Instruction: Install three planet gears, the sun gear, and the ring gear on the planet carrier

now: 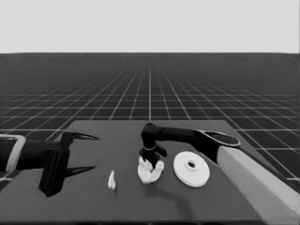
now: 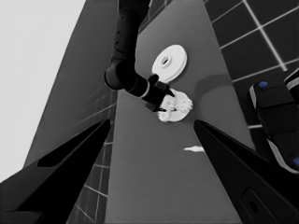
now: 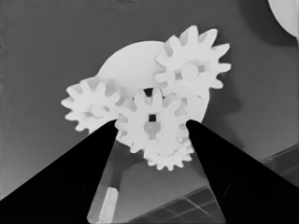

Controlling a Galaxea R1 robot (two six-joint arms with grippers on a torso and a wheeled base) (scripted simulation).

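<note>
My right claw grips the centre gear among four gears on the smaller round part, beside the larger round part; my left claw waits open.

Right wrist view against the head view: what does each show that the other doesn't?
Only the right wrist view: four separate gears on the smaller round part, with the right gripper's fingers either side of the middle gear. Only the head view: the whole larger round part and the left gripper waiting at the table's left end. Both: the thin white piece.
</note>
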